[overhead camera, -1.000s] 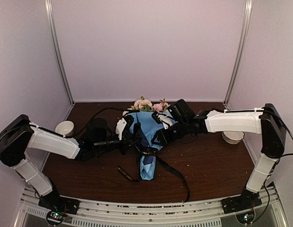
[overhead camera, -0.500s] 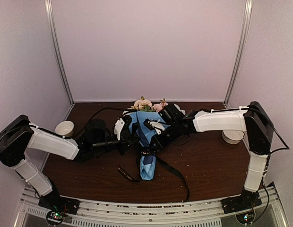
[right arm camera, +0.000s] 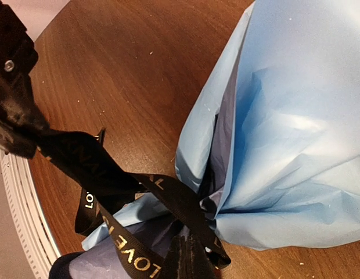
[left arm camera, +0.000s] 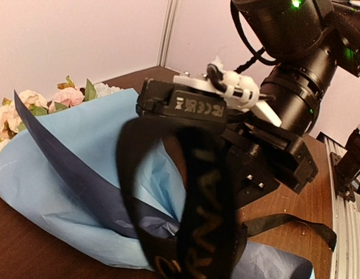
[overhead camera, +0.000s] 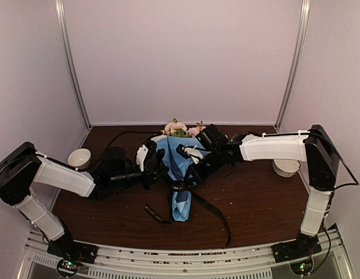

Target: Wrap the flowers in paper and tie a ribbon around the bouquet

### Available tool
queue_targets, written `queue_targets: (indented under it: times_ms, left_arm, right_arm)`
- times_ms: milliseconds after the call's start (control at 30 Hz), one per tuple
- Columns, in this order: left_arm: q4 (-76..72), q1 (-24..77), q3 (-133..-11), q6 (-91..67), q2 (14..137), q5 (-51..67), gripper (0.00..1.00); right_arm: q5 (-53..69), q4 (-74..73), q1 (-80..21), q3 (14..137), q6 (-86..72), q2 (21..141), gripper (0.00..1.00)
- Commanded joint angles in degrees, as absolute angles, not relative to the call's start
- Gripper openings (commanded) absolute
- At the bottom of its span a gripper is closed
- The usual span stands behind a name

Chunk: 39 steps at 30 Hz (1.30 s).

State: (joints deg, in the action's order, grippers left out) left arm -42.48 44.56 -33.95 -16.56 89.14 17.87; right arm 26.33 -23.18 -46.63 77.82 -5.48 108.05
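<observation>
Blue first: found bouquet mid-table, long axis 12-to-6, flowers at 12. Found left gripper at its 9, right gripper at its 3, right pinching ribbon at waist, left holding it out to the side. Judged outward pull next.

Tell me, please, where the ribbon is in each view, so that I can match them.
Top external: ribbon at centre, round the narrow part of the paper, tails trailing toward the near edge.
Left wrist: ribbon is a big loop in the foreground, bottom centre.
Right wrist: ribbon crosses the lower left, lettering visible.
Shared landmark: the blue paper.
</observation>
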Motion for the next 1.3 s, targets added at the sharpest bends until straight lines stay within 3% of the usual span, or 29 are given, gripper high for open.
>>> queue_targets:
  times_ms: [0, 100, 200, 433, 600, 767, 867, 967, 1033, 1267]
  left_arm:
    - [-46.5, 42.7, -32.9, -19.7, 88.9, 17.7, 0.21]
    - [-47.1, 41.2, -31.3, -21.3, 88.8, 17.4, 0.32]
    - [-46.6, 40.9, -30.3, -21.5, 88.4, 16.8, 0.63]
    - [-44.0, 40.2, -23.2, -22.0, 80.3, 4.3, 0.97]
    - [-35.5, 40.1, -19.3, -22.0, 72.9, -6.8, 0.98]
    - [-29.8, 40.1, -17.5, -20.0, 67.7, -7.6, 0.98]
    - [-27.2, 40.3, -19.3, -13.6, 66.3, -2.1, 0.81]
    - [-26.4, 40.9, -22.1, -8.1, 67.6, 4.7, 0.68]
    - [-26.7, 41.0, -24.2, -4.9, 70.3, 9.5, 0.66]
    - [-21.9, 41.1, -34.9, 3.9, 84.3, 22.2, 0.71]
  right_arm:
    - [25.1, -23.3, -46.4, 77.7, -4.3, 104.5, 0.0]
    - [25.6, -22.3, -46.4, 76.9, -4.5, 103.9, 0.0]
    - [25.1, -22.3, -46.4, 76.8, -4.0, 104.6, 0.0]
    - [24.0, -26.0, -46.4, 79.4, -0.7, 107.7, 0.23]
    - [25.4, -28.7, -46.3, 81.5, 1.2, 110.4, 0.39]
    - [26.4, -29.5, -46.3, 82.9, 1.7, 112.1, 0.4]
    - [26.8, -29.9, -46.3, 83.5, 1.8, 112.6, 0.33]
    - [27.3, -30.2, -46.2, 83.8, 2.1, 112.5, 0.1]
    - [27.9, -30.4, -46.3, 83.9, 2.1, 112.2, 0.0]
    - [28.4, -28.9, -46.3, 82.1, 1.1, 107.9, 0.0]
